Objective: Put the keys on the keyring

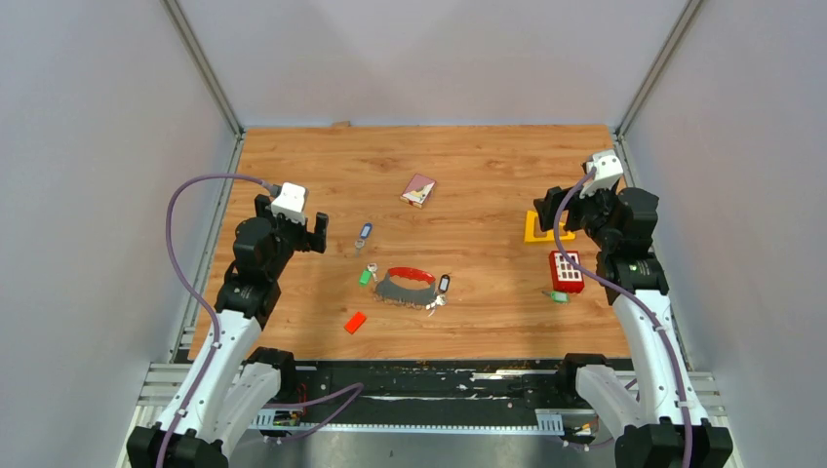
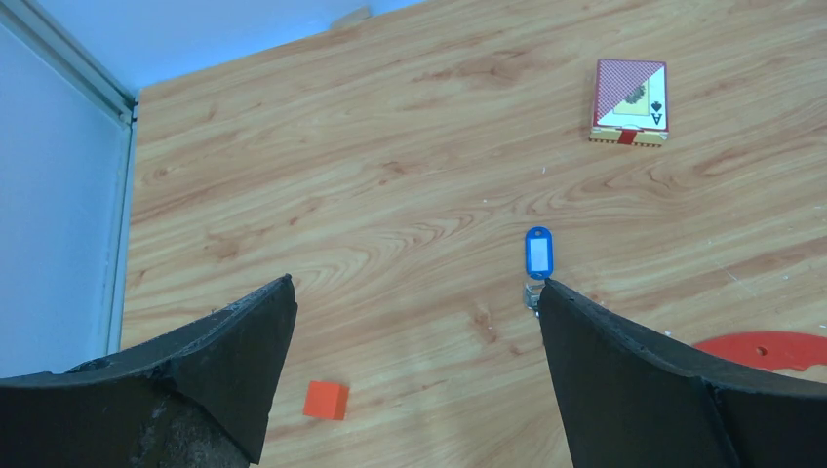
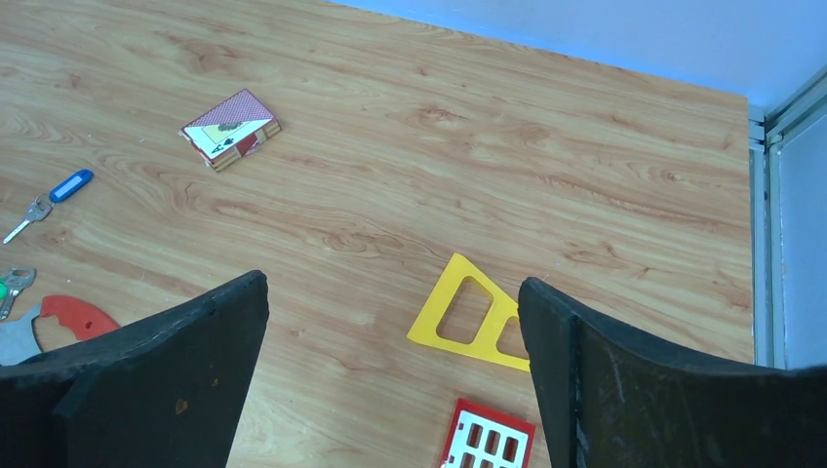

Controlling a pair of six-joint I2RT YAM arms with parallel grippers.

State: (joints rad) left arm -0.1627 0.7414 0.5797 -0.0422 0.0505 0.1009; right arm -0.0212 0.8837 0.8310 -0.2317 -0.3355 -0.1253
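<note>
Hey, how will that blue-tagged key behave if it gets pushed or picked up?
The blue-tagged key lies flat and looks small and thin, so it is probably light and would slide, not roll, on the smooth wooden table. Its tag and silver blade look like separate linked pieces, so lifted by the tag, the blade would likely dangle.

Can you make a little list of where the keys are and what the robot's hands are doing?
keyring: middle of table, red strap, grey strip
green key: at keyring's left end
black key: at its right end
blue key: alone, further back, left of middle
left gripper: open, empty
right gripper: open, empty
other things: card deck, orange block, yellow frame, red button block
</note>
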